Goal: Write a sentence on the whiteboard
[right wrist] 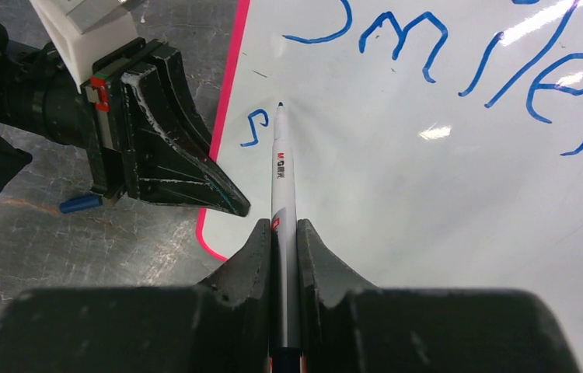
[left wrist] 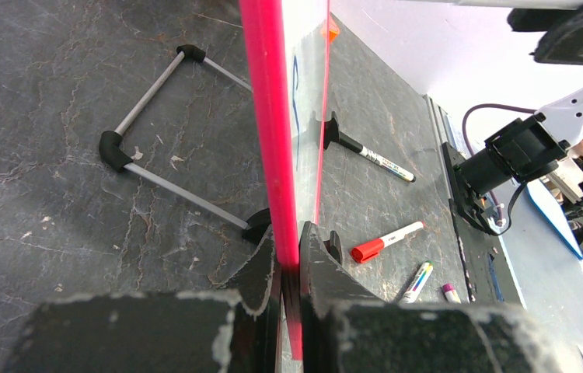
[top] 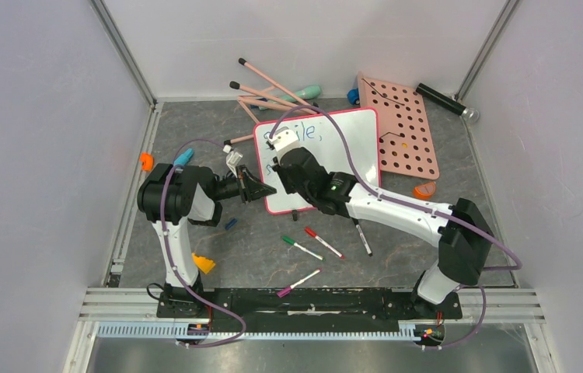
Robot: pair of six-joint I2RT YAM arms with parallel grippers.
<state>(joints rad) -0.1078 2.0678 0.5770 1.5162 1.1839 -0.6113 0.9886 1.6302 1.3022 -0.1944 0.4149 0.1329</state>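
Resting mid-way on the dark grey table (top: 257, 249), beside a pink perforated pegboard (top: 409, 132), the glossy white pink-rimmed whiteboard (top: 354, 140) carries the blue handwritten sentence (right wrist: 459, 54): "Smile," with a lone "S" beneath. The right gripper (right wrist: 284, 233) is clamped on a slim grey marker (right wrist: 282, 171), its tip just beside that "S". The left gripper (left wrist: 288, 249) pinches the board's rim.

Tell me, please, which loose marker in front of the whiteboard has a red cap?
The middle marker of the row, between the green-capped marker and the black marker.
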